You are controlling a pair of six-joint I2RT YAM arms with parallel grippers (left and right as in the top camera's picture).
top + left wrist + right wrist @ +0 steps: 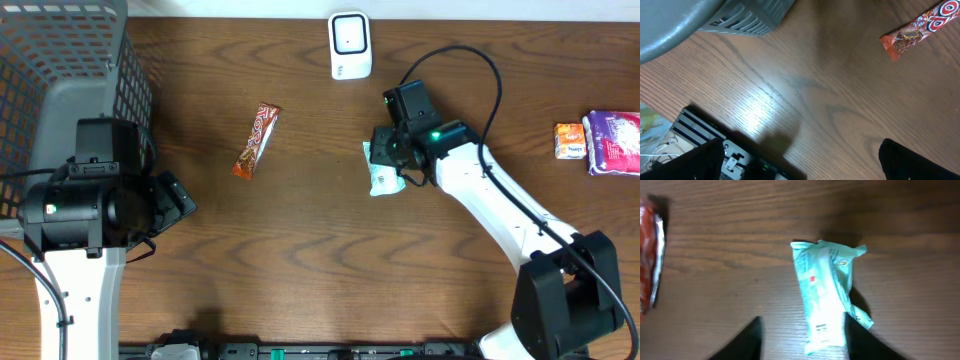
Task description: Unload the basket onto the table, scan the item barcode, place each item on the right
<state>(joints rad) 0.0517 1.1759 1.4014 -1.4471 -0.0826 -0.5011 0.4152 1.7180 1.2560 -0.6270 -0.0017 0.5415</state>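
Observation:
A mint-green packet lies flat on the wooden table, just below the white scanner at the back edge. My right gripper hovers over it. In the right wrist view the jaws stand apart and the packet lies between them, close against the right finger; my right gripper is open. My left gripper sits at the left by the basket. It is wide open over bare wood, with nothing between its fingers.
A grey mesh basket fills the back left corner. An orange-red candy bar lies left of centre. A small orange packet and a purple packet sit at the right edge. A black rail runs along the table's front.

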